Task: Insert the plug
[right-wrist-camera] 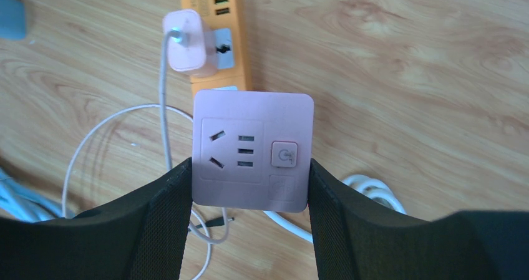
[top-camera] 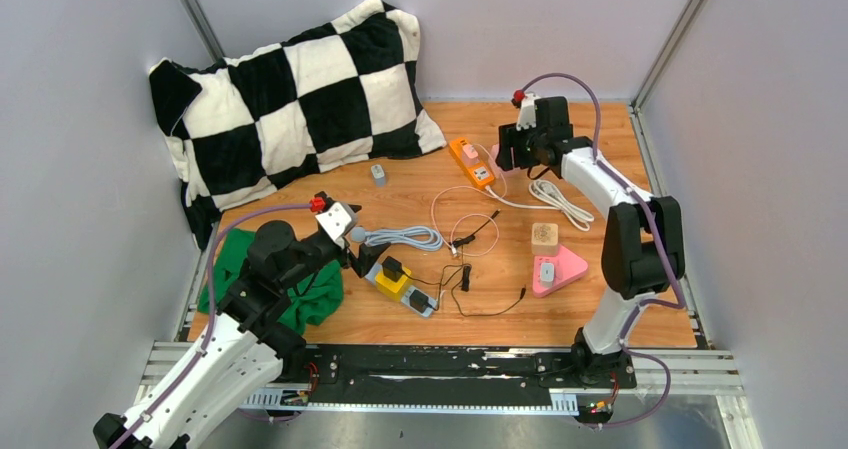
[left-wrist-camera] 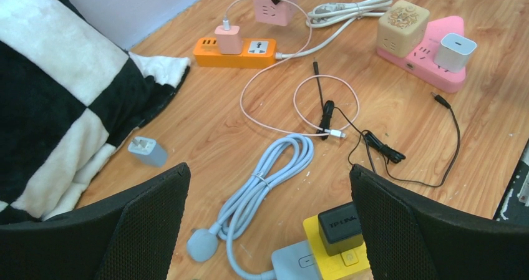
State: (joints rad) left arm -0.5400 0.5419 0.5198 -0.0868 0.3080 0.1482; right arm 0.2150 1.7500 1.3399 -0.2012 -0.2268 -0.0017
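From the top camera I see the left gripper high over the near-left part of the table. The pale-blue plug is just beside it and the yellow power strip is just to its right. The right gripper is at the far side next to the orange power strip, well apart from that plug.

On the left wrist camera the jaws are spread wide and grip nothing. The plug lies on the wood low between the two fingers, nearer the left one, with its looped cable running away from me. A black adapter sits on the yellow strip by the right finger.

On the right wrist camera the jaws are partly closed, clamped on both sides of a pink socket block that faces the lens. Beyond it a pink charger sits on the orange strip.
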